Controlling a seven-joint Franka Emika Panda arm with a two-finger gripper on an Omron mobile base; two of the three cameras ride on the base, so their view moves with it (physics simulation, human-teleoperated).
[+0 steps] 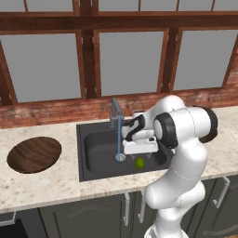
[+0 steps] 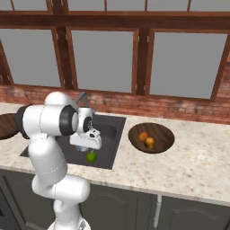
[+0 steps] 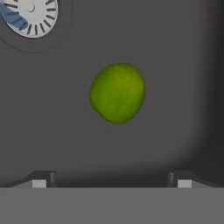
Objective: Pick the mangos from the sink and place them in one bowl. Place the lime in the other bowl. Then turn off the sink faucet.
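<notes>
**Open gripper hangs over the lime in the sink**

The gripper is poised above the sink, its two dark fingertips standing wide apart with nothing between them. Seen through the hand view, the lime lies alone on the dark basin floor, between and beyond the tips and apart from both, with the round silver drain further off at the upper left of that view.

In the left base view the lime sits near the front right of the basin, just right of the drain, directly under the white hand. A thin blue stream of water falls from the sink faucet at the far edge of the basin onto the drain.

On the speckled counter to the right of the sink, one wooden bowl holds both mangos, touching or nearly so. The other bowl sits on the counter to the left of the sink, with nothing in it.
</notes>
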